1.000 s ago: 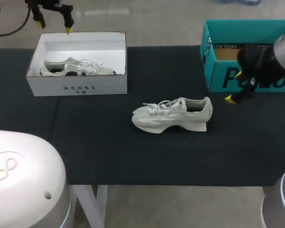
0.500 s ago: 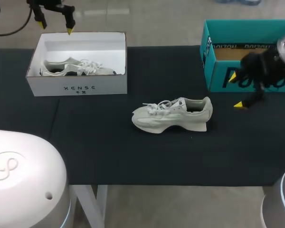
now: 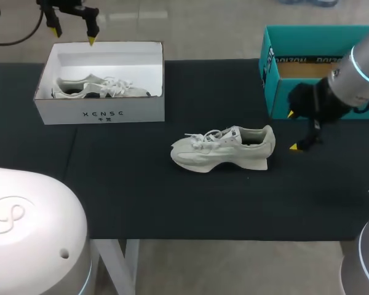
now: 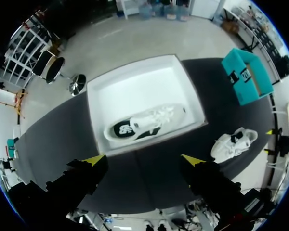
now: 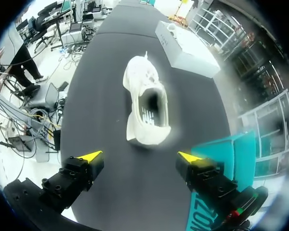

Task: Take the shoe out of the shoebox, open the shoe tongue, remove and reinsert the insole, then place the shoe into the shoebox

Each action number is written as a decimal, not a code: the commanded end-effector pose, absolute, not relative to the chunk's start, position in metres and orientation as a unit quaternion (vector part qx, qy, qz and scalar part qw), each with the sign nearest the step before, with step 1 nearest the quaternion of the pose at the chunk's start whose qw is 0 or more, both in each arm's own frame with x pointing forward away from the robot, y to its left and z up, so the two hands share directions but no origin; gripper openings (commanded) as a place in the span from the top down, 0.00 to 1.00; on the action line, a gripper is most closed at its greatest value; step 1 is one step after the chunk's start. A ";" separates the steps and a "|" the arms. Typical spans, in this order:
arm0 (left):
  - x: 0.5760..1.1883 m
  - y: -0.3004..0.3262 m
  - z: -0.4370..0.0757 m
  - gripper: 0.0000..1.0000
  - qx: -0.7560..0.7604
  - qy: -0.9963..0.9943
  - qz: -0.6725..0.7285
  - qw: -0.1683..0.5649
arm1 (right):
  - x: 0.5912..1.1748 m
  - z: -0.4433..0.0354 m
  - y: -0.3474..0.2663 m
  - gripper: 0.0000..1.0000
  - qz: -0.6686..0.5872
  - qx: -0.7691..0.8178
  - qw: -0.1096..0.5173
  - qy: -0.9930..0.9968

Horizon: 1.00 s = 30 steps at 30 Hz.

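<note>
Since a second ago, only the right gripper [image 3: 291, 130] has changed place: it has come down from in front of the teal cardboard box [image 3: 277, 92] and a little toward the heel of the pale grey-white sneaker [image 3: 224, 149], and its yellow tips are wide apart and hold nothing. This sneaker lies on its sole on the black cloth-covered table [image 3: 141, 196], well apart from the white cardboard shoebox [image 3: 101, 114], with its toe toward that box and its heel toward the right gripper. In the right wrist view the mouth of the shoe is ahead of the open fingers and shows a dark inside. The left gripper [image 3: 72, 32] has stayed above the far rim of the white shoebox, also wide and empty, and a second similar shoe [image 3: 98, 88] lies inside this box. I judge that taking the shoe out is done. Whether the tongue has already been opened I cannot tell. The insole work and the return into the box seem still left.
</note>
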State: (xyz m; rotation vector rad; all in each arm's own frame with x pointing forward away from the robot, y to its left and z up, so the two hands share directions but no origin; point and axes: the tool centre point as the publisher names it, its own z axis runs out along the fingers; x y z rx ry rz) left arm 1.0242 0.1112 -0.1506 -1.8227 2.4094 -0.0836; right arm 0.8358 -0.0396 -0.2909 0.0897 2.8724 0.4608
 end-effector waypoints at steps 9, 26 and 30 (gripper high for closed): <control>1.024 0.116 -0.147 0.00 -0.604 0.794 -0.030 0.066 | 0.840 -0.292 -0.037 0.00 0.154 0.031 0.112 0.981; 1.029 0.119 -0.144 0.00 -0.607 0.791 -0.023 0.068 | 0.840 -0.292 -0.037 0.00 0.154 0.031 0.112 0.981; 1.029 0.119 -0.144 0.00 -0.607 0.791 -0.023 0.068 | 0.840 -0.292 -0.037 0.00 0.154 0.031 0.112 0.981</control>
